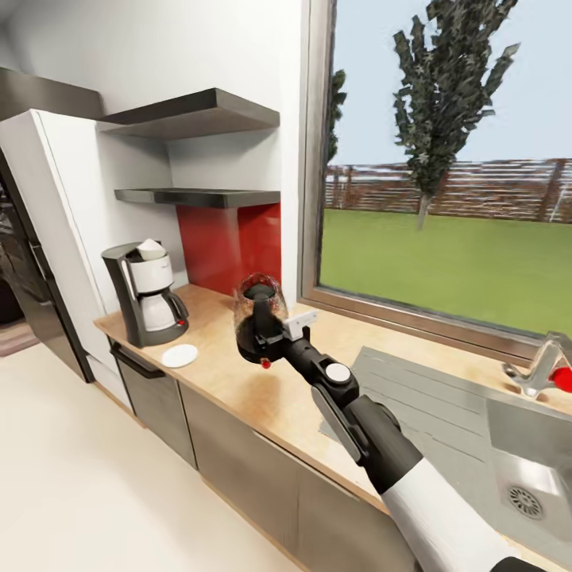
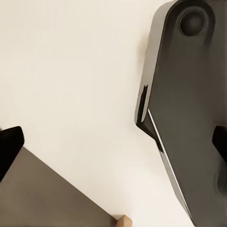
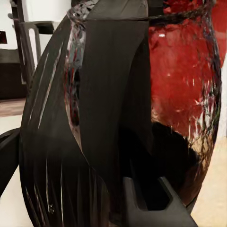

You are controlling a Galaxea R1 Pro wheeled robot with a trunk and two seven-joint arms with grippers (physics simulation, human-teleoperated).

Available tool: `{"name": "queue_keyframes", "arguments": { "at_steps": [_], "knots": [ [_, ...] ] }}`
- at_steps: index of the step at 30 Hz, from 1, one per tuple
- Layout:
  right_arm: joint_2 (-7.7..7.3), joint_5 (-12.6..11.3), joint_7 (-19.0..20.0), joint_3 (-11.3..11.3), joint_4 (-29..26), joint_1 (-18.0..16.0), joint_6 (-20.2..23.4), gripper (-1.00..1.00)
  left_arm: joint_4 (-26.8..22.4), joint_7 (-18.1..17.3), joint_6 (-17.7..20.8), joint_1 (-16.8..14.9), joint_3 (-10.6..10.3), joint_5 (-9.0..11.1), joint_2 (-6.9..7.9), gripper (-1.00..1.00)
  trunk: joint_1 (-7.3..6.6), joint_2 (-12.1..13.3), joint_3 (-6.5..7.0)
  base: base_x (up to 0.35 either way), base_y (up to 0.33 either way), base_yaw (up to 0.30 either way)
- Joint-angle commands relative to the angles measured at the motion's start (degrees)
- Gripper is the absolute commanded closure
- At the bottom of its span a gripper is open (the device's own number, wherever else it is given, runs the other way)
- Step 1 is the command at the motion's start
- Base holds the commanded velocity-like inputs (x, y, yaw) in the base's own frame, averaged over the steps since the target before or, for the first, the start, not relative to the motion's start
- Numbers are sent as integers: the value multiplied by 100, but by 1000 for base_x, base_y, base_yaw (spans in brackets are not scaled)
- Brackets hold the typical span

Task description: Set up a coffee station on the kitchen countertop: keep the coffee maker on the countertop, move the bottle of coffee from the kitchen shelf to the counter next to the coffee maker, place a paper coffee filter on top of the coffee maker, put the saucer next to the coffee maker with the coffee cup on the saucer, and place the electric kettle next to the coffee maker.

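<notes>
Kettle step was on: right gripper (image 1: pixel 262 340) was clamped on the electric kettle (image 1: pixel 258 316), held above the counter, right of the coffee maker (image 1: pixel 147 294). Next I'd guess: set it beside the saucer (image 1: pixel 179 355)

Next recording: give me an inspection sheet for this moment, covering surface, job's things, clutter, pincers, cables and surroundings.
Surface: wooden countertop with a sink at its window end.
Job's things: coffee maker on the counter, paper filter on top; saucer beside it, no cup on it; glass electric kettle carried above the counter.
Clutter: nothing seen.
Pincers: right pincer shut on the kettle's handle; left pincer's fingers apart over the pale floor.
Cables: nothing seen.
Surroundings: two wall shelves, red backsplash, window onto a lawn, faucet.
</notes>
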Motion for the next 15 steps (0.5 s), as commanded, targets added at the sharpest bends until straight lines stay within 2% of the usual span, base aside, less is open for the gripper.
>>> {"name": "queue_keyframes", "arguments": {
  "at_steps": [1, 7, 15],
  "knots": [
    [2, -33, 7, 2, -3, -3, 19, 100, -1, -3, -17, 0, 49, -62, 0, -100, 3, -9, -5, 20, 334, 0],
    [7, -34, 1, 179, -37, 6, 15, 100, -1, -3, -19, 0, 50, -62, 7, -100, 3, -9, -5, 5, 337, 0],
    [3, -34, -2, 204, -31, 7, 11, 100, -1, -3, 1, -1, 57, -65, 13, -100, 3, -9, -5, 35, 338, 0]
  ]
}}
